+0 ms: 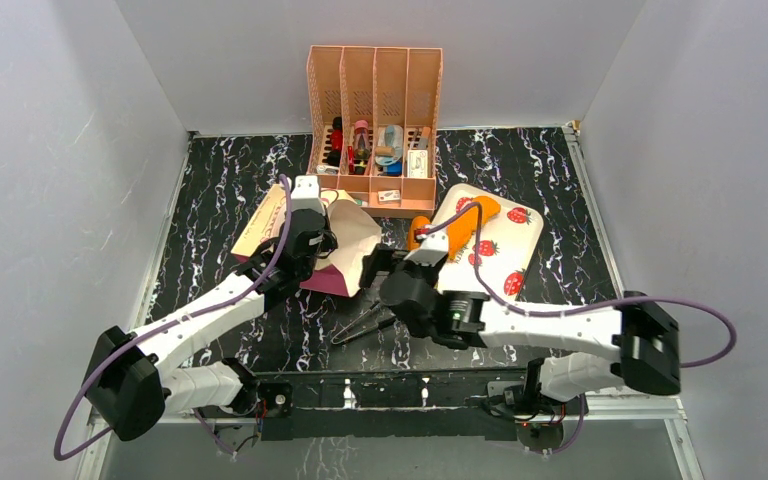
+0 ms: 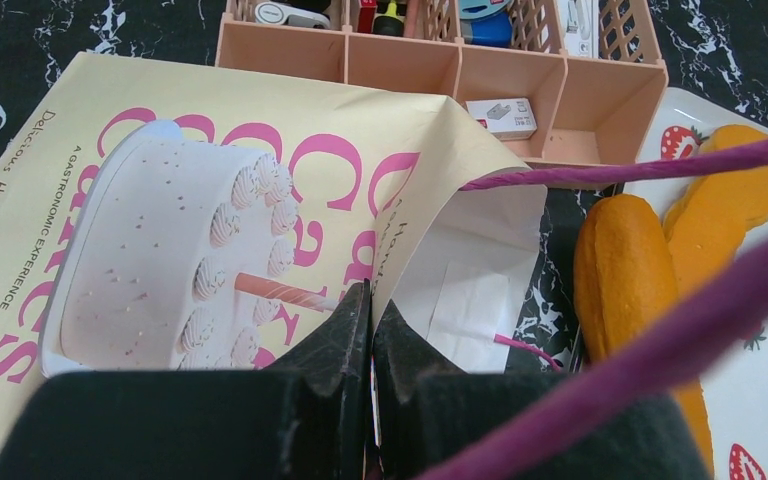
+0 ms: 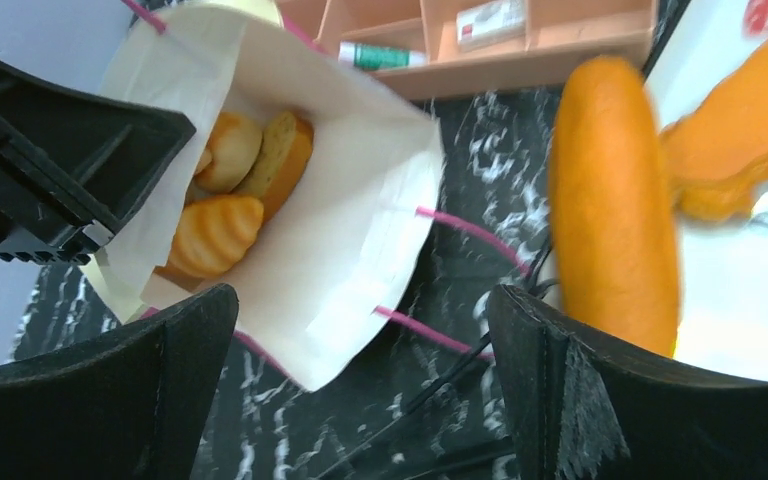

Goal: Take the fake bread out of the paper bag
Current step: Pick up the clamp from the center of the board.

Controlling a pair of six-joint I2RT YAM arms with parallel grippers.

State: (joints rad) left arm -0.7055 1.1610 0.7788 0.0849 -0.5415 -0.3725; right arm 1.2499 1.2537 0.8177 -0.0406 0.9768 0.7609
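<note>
The paper bag (image 1: 352, 240) lies tilted on the table with its mouth toward the right arm. My left gripper (image 1: 322, 245) is shut on the bag's upper rim (image 2: 400, 230), its tips (image 2: 372, 312) pinching the paper. In the right wrist view the bag (image 3: 360, 200) holds a ridged croissant (image 3: 215, 235), a brown slice (image 3: 282, 150) and a small roll (image 3: 230, 148). My right gripper (image 3: 360, 345) is open and empty just in front of the bag mouth, also seen from the top (image 1: 374, 266). A long loaf (image 1: 418, 232) lies at the tray's edge and another (image 1: 468, 222) lies on the tray.
A white strawberry-print tray (image 1: 532, 245) lies right of the bag. The peach file organiser (image 1: 375, 95) with small items stands at the back. Black tongs (image 1: 365, 322) lie on the marble table in front of the bag. Purple cables hang over both arms.
</note>
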